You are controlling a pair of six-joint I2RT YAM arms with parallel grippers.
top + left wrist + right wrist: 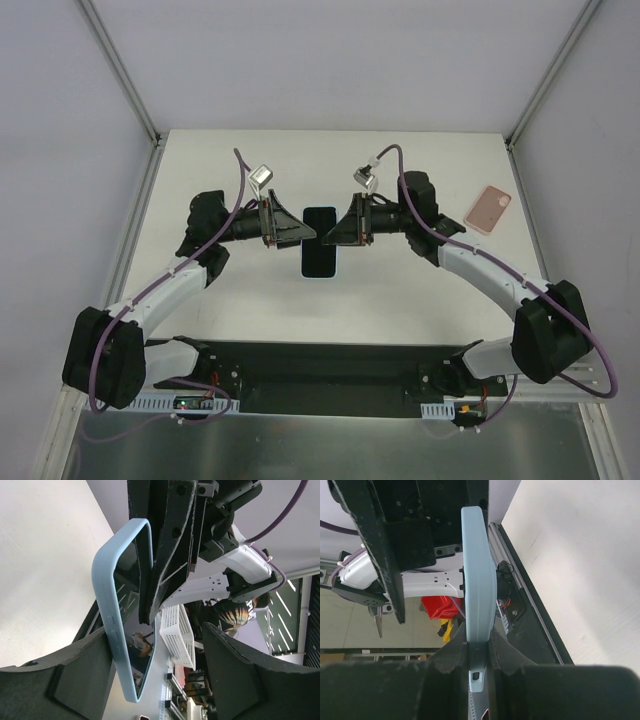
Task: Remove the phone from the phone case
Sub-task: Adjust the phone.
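Over the counter's (320, 160) centre, the right end effector (479, 655) is clenching the 3 o'clock rim of the likely pliable case (479, 580) hugging the stiff, slick phone (320, 240), while the released left end effector (157, 677) is straddling its 9 o'clock rim.

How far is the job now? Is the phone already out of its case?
Done: the phone is held above the table. In hand: the right hand clamps the edge of the blue case; the left hand is open around it. Left: the phone still sits inside the case, so separating them remains.
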